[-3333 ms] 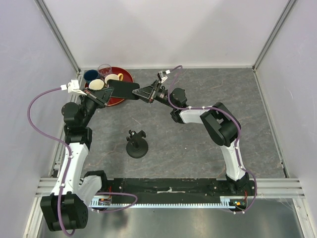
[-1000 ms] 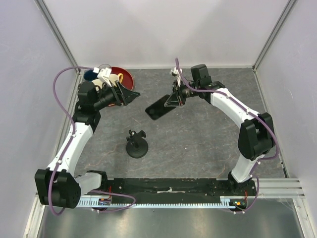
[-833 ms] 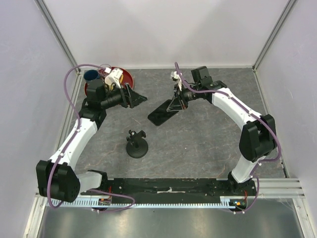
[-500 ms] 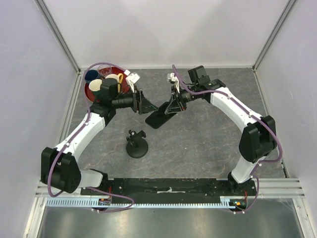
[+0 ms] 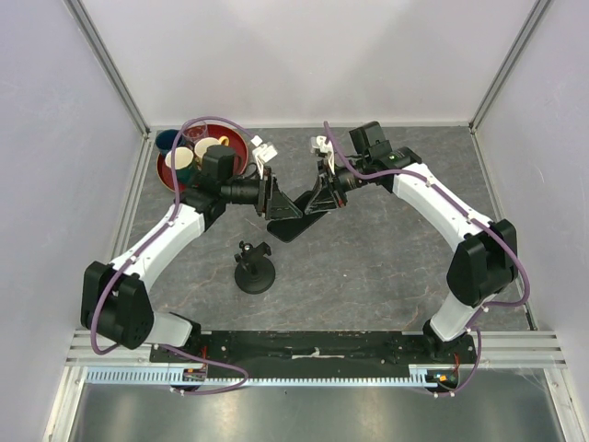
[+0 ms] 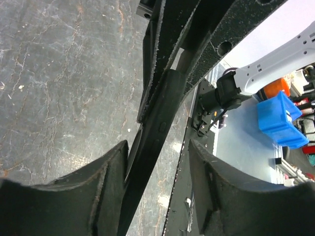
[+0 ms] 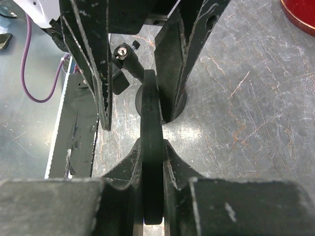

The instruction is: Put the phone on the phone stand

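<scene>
The black phone hangs tilted above the table, gripped edge-on by my right gripper, which is shut on its upper end. In the right wrist view the phone sits pinched between my right gripper's fingers. My left gripper is open, its fingers on either side of the phone's other end. In the left wrist view the phone runs between the spread left gripper, close to the left finger. The phone stand stands upright on the table below, with nothing on it; its clamp shows in the right wrist view.
A red tray with cups stands at the back left, behind the left arm. The grey stone-patterned tabletop is walled on three sides. The tray's rim shows at the right wrist view's top corner.
My left arm swung right from the tray to the phone, and its open fingers now straddle it. My right gripper took hold of the phone and moved it right and slightly down.
</scene>
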Controlling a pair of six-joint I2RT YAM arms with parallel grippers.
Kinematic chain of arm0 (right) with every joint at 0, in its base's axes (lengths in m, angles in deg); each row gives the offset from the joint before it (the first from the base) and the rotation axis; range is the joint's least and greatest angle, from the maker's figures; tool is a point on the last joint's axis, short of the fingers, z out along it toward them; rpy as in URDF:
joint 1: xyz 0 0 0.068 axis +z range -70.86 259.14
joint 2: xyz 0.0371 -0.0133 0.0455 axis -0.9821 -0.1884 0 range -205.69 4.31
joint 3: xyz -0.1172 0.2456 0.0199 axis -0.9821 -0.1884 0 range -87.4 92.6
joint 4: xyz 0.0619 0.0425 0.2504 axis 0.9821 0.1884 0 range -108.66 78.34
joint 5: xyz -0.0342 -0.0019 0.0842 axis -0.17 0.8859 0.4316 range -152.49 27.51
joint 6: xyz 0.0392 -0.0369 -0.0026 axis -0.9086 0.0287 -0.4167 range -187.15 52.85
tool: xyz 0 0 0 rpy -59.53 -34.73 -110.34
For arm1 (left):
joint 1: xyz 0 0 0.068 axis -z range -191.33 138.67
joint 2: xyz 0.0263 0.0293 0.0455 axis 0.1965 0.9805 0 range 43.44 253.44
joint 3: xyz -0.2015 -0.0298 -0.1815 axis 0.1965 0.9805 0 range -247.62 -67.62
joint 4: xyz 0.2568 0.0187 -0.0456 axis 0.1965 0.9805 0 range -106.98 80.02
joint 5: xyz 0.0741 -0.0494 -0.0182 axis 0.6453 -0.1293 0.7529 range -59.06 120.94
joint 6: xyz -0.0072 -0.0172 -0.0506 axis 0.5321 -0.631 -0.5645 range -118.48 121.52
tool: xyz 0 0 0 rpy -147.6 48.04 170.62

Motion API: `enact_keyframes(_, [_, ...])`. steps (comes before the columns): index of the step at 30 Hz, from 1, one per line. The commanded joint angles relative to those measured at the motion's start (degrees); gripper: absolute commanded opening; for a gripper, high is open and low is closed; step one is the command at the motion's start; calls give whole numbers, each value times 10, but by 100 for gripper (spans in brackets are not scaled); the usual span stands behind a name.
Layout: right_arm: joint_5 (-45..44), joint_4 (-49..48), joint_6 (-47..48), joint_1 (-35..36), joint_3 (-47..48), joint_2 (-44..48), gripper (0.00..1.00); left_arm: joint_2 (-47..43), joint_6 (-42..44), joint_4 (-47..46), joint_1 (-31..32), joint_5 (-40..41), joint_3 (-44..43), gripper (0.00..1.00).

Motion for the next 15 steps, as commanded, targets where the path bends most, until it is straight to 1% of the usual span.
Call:
enact_keyframes(1, [38, -44, -13, 0, 34, 25, 0, -2, 42, 25, 7, -10, -28, 55])
enact_keyframes(2, [37, -50, -21, -1, 34, 26, 0, -6, 44, 26, 7, -10, -28, 51])
enact_keyframes(3, [32, -59, -31, -3, 31, 26, 0, -7, 45, 25, 7, -11, -28, 44])
enact_keyframes(5, [27, -87, -63, -5, 27, 29, 0, -11, 47, 26, 8, -13, -28, 40])
enact_keyframes(7, [18, -125, -89, -5, 19, 32, 0, -13, 48, 32, 8, -12, -28, 32])
enact_keyframes(8, [16, -139, -118, -6, 14, 36, 0, -12, 51, 34, 8, -10, -30, 25])
enact_keyframes(10, [7, -188, -148, -6, 2, 40, 0, -14, 53, 37, 8, -12, -31, 15])
enact_keyframes(11, [5, -203, -177, -6, -3, 43, 0, -19, 57, 36, 8, -8, -31, 8])
enact_keyframes(12, [2, -215, -187, -7, -8, 44, 1, -28, 59, 36, 8, -5, -30, 5])
enact_keyframes(13, [1, -232, -197, -7, -10, 44, 17, -36, 59, 27, 8, -1, -24, 3])
enact_keyframes(15, [-6, -245, -223, -6, -10, 41, 33, -62, 49, 6, 7, 26, -12, 2])
